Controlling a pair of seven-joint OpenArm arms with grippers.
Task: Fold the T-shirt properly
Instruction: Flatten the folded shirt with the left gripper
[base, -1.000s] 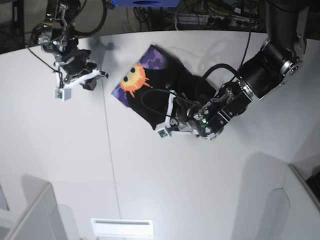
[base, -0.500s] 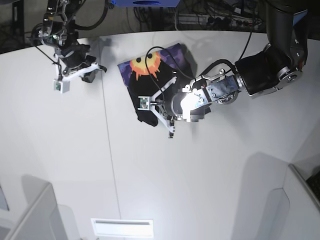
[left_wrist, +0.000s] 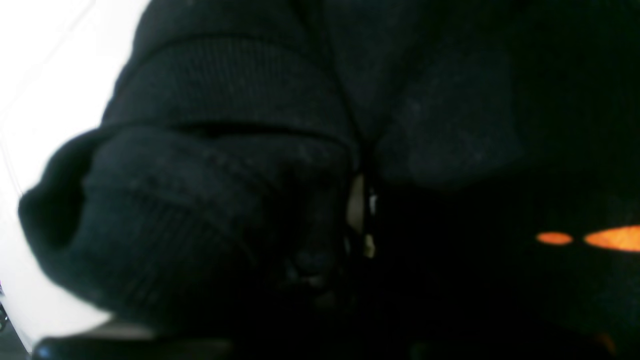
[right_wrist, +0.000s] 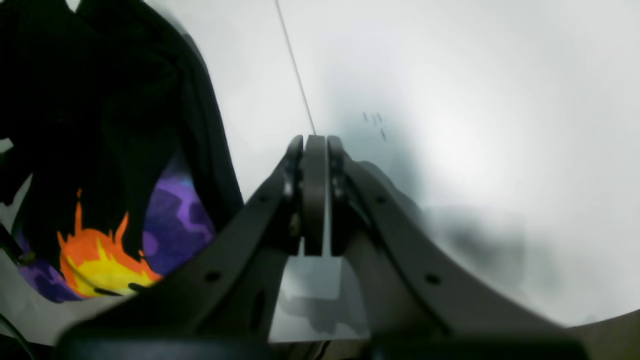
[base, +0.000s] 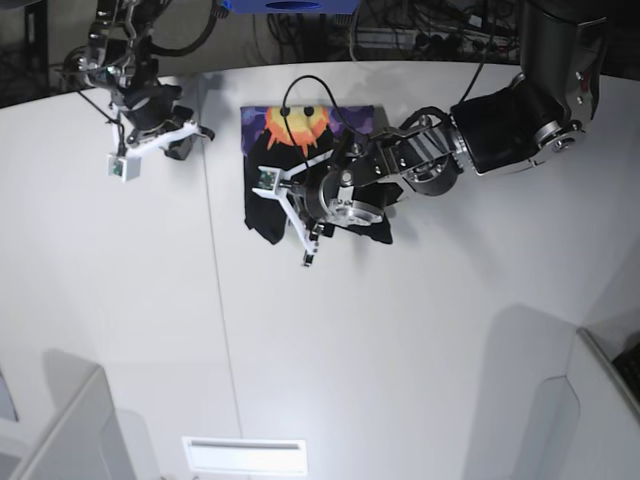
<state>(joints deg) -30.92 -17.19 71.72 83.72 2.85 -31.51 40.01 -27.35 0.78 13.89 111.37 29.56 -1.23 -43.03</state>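
Swung toward the idle, clenched right gripper (base: 190, 140): my left gripper (base: 300, 215) grasping the bunched black cloth T-shirt (base: 262, 215), sun print now uppermost; fold progressing.

left tool (base: 300, 215) tips hidden in t-shirt (base: 300, 160) folds, left wrist view blurred

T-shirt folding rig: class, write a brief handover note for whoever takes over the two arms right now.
Left gripper: over the T-shirt; black cloth fills its wrist view, but a grip cannot be confirmed.
Right gripper: shut, empty, above the bare white table, beside the shirt.
T-shirt: bunched compactly on the table, sun print facing up at the far edge.
Done: the shirt is gathered into a rough bundle.
Left: edges look uneven, so probably square up the fold, release, withdraw.
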